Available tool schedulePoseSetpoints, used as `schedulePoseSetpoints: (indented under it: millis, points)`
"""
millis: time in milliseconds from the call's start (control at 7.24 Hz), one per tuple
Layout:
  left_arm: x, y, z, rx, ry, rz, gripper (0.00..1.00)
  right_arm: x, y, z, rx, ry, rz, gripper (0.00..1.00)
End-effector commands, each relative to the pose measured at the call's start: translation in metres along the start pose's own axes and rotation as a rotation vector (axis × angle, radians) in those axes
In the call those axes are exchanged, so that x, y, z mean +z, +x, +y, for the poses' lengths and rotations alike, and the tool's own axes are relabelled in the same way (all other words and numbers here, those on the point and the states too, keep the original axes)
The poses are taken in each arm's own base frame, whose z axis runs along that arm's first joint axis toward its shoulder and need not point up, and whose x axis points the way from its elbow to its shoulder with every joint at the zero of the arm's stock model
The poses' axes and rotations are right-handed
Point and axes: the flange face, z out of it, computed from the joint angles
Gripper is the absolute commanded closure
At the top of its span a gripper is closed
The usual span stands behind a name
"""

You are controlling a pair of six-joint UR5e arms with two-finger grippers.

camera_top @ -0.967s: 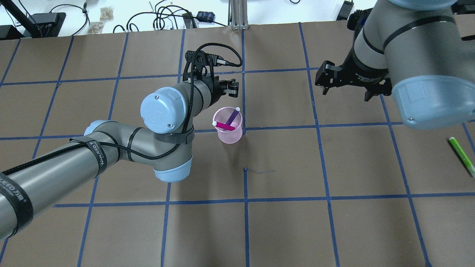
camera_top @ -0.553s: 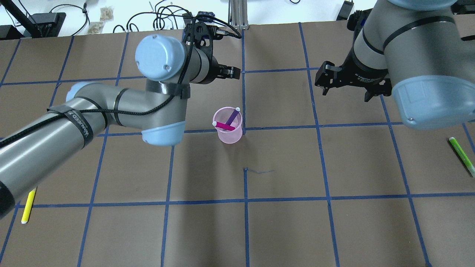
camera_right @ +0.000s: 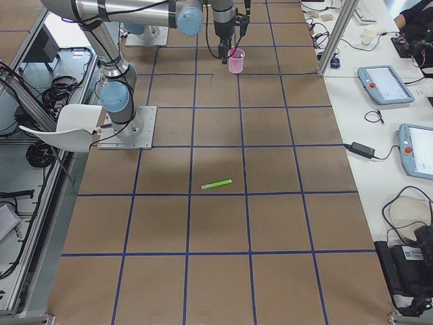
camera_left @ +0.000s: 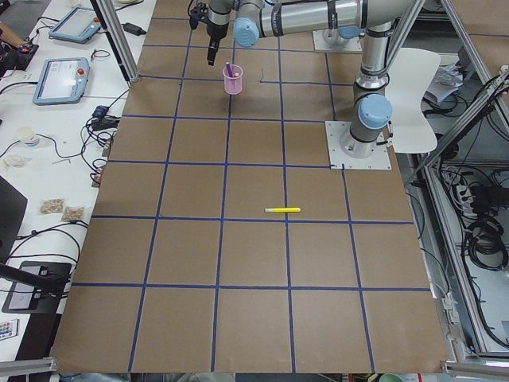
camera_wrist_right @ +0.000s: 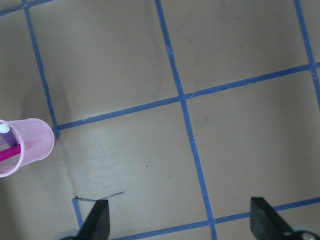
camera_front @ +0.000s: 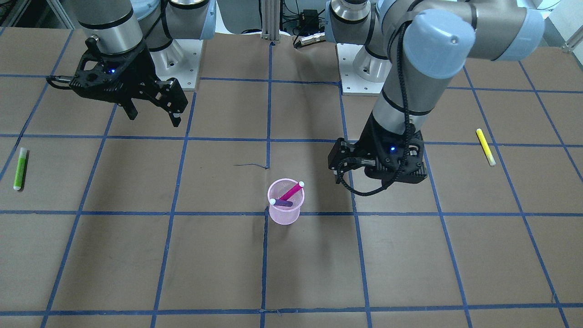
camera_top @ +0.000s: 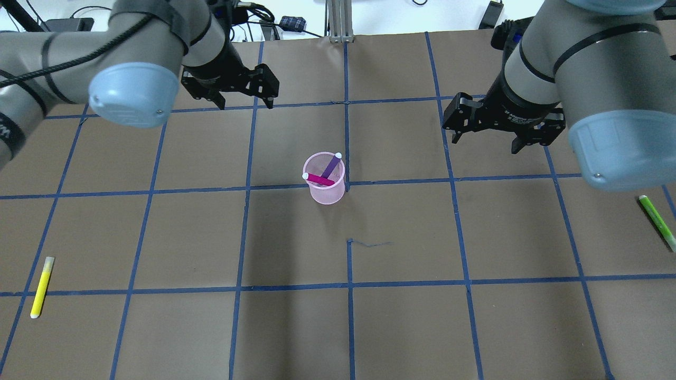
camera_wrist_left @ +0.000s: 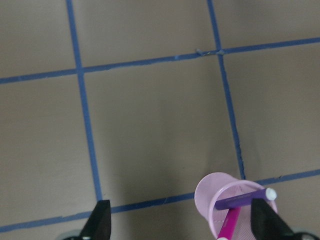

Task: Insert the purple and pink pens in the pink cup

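Pink cup (camera_top: 327, 195) stands upright between the two pincers, touching neither. The purple pen (camera_top: 331, 165) and the pink pen (camera_top: 320, 179) lean crossed inside it. The left gripper (camera_top: 244, 103) hangs above the table, fingers spread and empty, nearer the cup. The right gripper (camera_top: 485, 142), likewise spread and empty, hangs farther off.

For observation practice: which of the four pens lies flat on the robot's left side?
The yellow pen. The green pen lies on the right; purple pen and pink pen stand in the cup.
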Motion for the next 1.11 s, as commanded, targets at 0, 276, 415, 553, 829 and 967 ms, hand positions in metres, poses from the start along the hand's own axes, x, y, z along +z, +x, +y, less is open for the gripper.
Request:
schedulePoseSetpoints:
  millis: [0, 276, 415, 553, 829, 967]
  points:
    - [-0.049, -0.015, 0.028, -0.022, -0.076, -0.036, 0.0, 0.001, 0.001, -0.001, -0.102, -0.026, -0.049, 0.0]
    - [-0.074, -0.019, 0.037, -0.028, -0.106, -0.06, 0.0, -0.011, 0.017, -0.012, -0.075, -0.042, 0.003, 0.0]
    - [-0.071, -0.026, 0.033, -0.015, -0.109, -0.061, 0.0, -0.026, 0.016, -0.019, -0.072, -0.052, 0.006, 0.0]
    - [-0.072, -0.024, 0.036, 0.003, -0.109, -0.097, 0.0, -0.023, 0.022, -0.02, -0.071, -0.068, 0.069, 0.0]
    - [-0.065, -0.025, 0.039, 0.001, -0.099, -0.107, 0.0, -0.021, 0.024, -0.02, -0.06, -0.065, 0.09, 0.0]
    - [-0.068, -0.023, 0.038, -0.005, -0.075, -0.099, 0.0, -0.021, 0.024, -0.02, -0.058, -0.065, 0.095, 0.0]
